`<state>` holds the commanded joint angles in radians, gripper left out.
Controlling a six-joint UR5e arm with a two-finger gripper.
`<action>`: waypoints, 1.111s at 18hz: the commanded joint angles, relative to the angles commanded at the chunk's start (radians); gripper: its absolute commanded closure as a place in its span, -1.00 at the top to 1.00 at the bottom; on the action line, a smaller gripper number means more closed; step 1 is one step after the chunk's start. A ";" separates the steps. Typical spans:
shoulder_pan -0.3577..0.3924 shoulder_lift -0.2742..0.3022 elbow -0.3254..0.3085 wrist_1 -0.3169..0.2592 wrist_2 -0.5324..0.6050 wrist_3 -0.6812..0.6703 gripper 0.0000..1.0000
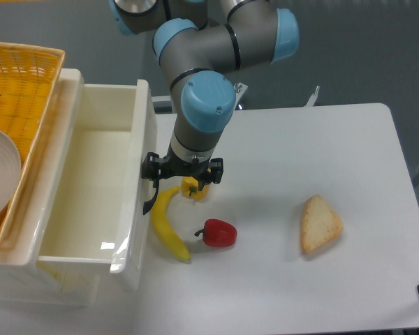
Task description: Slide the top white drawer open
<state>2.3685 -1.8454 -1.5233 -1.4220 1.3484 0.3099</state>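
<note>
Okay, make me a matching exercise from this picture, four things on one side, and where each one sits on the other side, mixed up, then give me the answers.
Things:
1. banana
2. red pepper
3. slice of bread
4. yellow wicker basket

Places:
A. alone toward the right side of the table
B. on top of the cabinet, left of the top white drawer
C. just right of the open drawer's front
D. between the banana and the bread

Pairs: 1-C, 2-D, 3-A, 4-B
</note>
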 joint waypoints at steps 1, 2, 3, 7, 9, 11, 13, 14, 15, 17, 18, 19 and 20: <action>0.003 0.000 0.002 0.000 0.000 0.000 1.00; 0.008 -0.002 0.002 0.000 0.000 0.002 1.00; 0.009 -0.003 0.000 0.000 0.000 0.005 1.00; 0.023 -0.003 0.002 -0.002 -0.002 0.032 1.00; 0.028 -0.002 0.002 0.000 -0.002 0.032 1.00; 0.028 -0.003 0.002 0.000 -0.002 0.034 1.00; 0.029 -0.005 0.002 0.000 -0.002 0.034 1.00; 0.032 -0.005 0.002 0.000 -0.002 0.034 1.00; 0.035 -0.006 0.003 0.000 -0.002 0.034 1.00; 0.037 -0.008 0.005 0.000 -0.002 0.035 1.00; 0.037 -0.008 0.006 0.000 -0.002 0.037 1.00; 0.040 -0.008 0.006 0.000 -0.002 0.037 1.00; 0.046 -0.008 0.006 0.000 -0.003 0.037 1.00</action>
<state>2.4144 -1.8530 -1.5171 -1.4220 1.3453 0.3467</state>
